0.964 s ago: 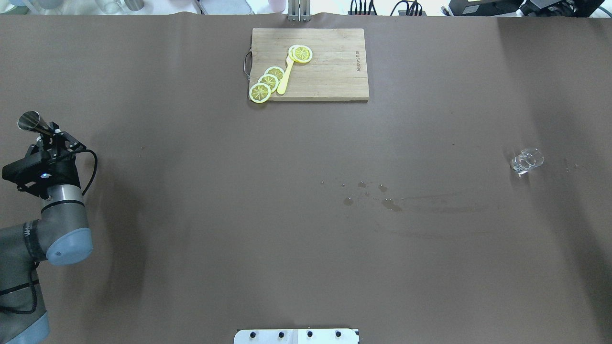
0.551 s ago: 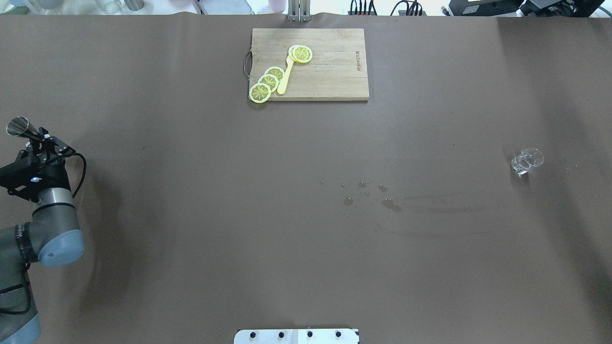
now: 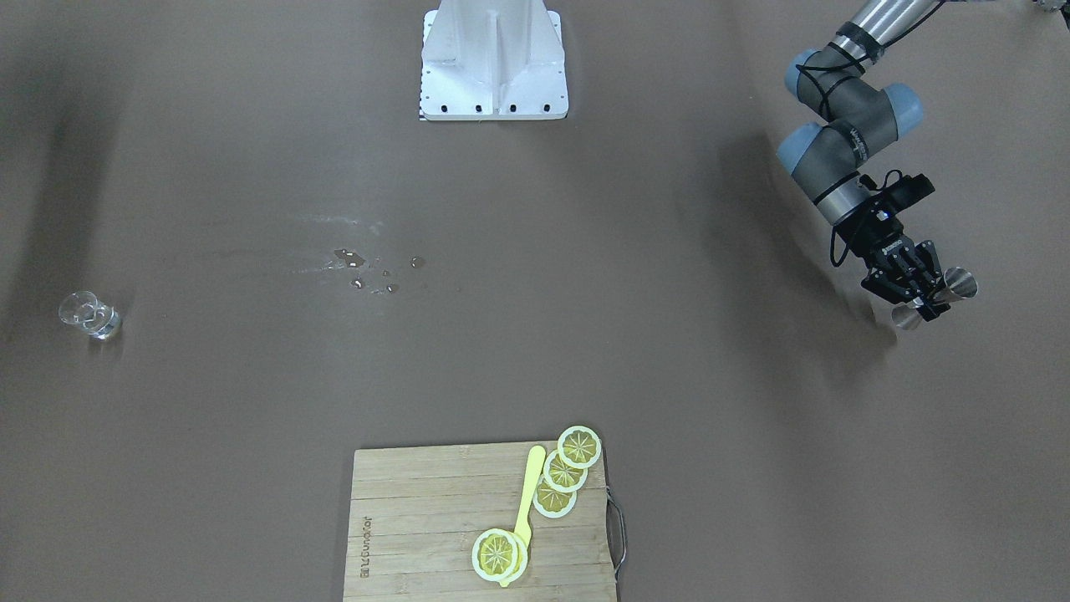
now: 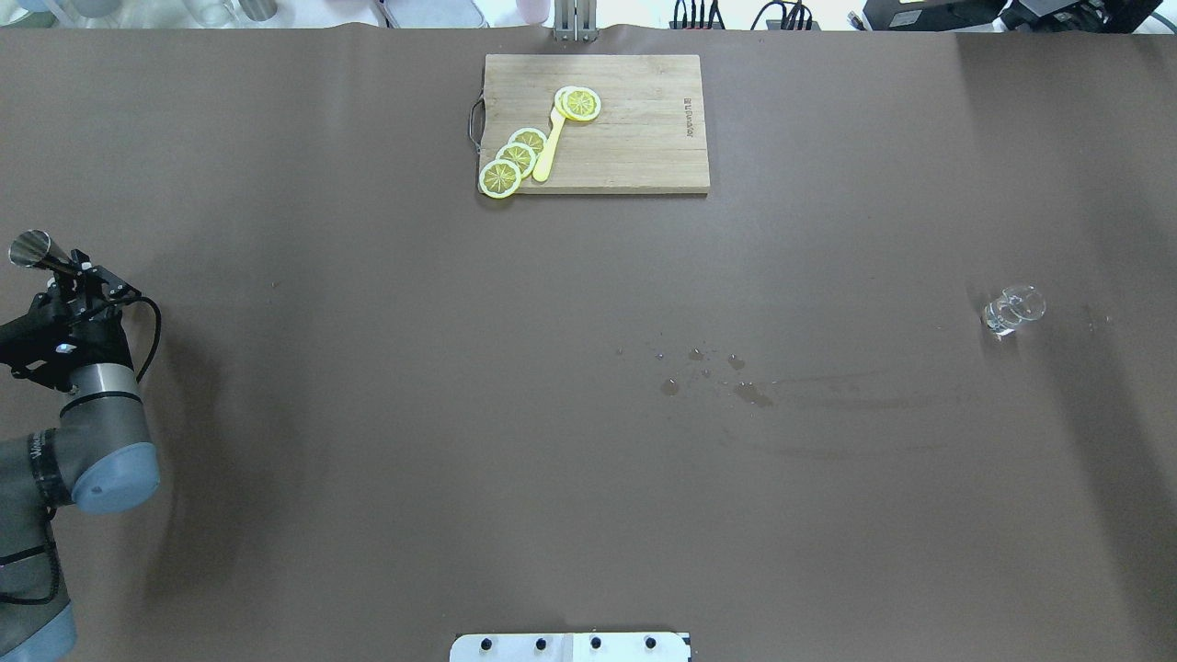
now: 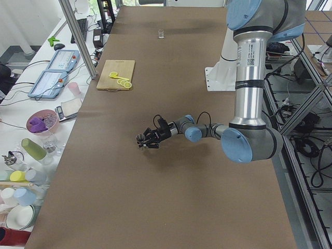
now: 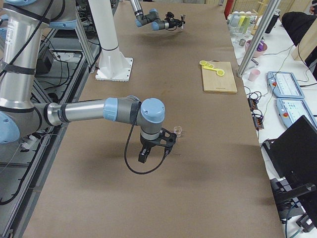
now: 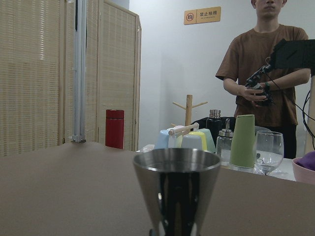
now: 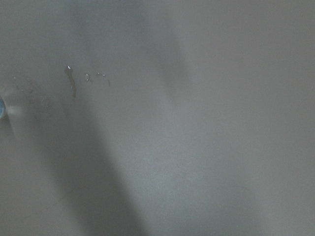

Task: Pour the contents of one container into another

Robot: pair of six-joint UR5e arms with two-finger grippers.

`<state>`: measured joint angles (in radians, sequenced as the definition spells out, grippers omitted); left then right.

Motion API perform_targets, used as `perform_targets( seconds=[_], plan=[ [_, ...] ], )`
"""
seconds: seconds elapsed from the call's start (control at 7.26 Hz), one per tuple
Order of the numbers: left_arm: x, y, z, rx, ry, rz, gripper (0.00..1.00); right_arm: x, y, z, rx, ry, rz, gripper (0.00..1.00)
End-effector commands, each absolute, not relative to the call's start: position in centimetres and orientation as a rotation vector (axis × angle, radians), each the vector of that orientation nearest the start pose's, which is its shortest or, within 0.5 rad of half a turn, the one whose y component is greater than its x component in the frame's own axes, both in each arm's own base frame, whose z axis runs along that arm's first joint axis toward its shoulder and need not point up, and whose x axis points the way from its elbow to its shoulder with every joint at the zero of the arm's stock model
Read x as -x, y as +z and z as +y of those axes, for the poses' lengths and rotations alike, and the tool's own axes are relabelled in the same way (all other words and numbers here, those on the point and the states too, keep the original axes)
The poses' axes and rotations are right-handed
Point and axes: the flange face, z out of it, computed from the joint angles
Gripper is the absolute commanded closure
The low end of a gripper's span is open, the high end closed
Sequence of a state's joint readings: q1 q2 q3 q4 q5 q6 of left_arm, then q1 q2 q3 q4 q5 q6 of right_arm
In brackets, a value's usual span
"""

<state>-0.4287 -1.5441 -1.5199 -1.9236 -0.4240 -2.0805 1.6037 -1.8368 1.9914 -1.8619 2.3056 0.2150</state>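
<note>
Brown table (image 4: 588, 478) takes most of the view; the left arm comes in at its edge, and the right arm shows only in the right side view.

Cutting board (image 4: 644, 138) is well apart from both hands, far forward and to the right of the left gripper (image 3: 924, 297); lemon slices (image 4: 515, 158) and a yellow spoon (image 4: 549, 152) lie on it.

The left gripper is clamped on the waist of the metal jigger (image 3: 960, 286); the left wrist view shows the jigger upright with its mouth up; its inside is hidden, so cannot tell if it holds liquid; cannot tell if its foot touches the table.

The right gripper (image 6: 166, 140) sits just beside the glass cup (image 6: 177, 131), not visibly on it; its fingers are wide open.

The glass cup stands upright on the table, way off to the right of the left gripper, at the opposite end; looks clear, fill level too small to read.

Wet drops (image 4: 726, 372) lie on the table between the two hands, nearer the cup side.

Progress, as judgement: nothing is pouring now and the two containers are too far apart; jigger is in hand, cup not visibly gripped; left to do at some point looks like setting the jigger down and letting it go; the drops hint at a spill, but whether a pour is done, or still to come before that, I cannot tell.
</note>
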Motion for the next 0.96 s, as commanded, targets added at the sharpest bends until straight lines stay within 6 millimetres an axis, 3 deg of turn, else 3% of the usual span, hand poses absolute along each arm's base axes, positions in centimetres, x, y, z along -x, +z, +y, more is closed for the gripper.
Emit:
perform_targets(
  seconds=[0.0,0.28,0.41,0.69,0.83],
  plan=[
    [-35.1,62.9,-40.6,-1.180,-0.984,0.307,0.79,-8.5,61.0,-36.0,0.202,0.295,-0.712,0.00],
    [-35.1,62.8,-40.7,-1.184,-0.985,0.309,0.65,-8.4,59.5,-37.2,0.121,0.267,-0.736,0.00],
    [-35.1,62.7,-40.7,-1.185,-0.985,0.309,0.52,-8.4,59.2,-37.1,0.067,0.244,-0.743,0.00],
    [-35.3,62.4,-40.7,-1.185,-0.987,0.313,0.50,-8.2,59.6,-37.6,0.038,0.226,-0.737,0.00],
    [-35.3,62.4,-40.7,-1.187,-0.986,0.313,0.40,-7.7,60.1,-37.7,0.053,0.216,-0.728,0.00]
  ],
)
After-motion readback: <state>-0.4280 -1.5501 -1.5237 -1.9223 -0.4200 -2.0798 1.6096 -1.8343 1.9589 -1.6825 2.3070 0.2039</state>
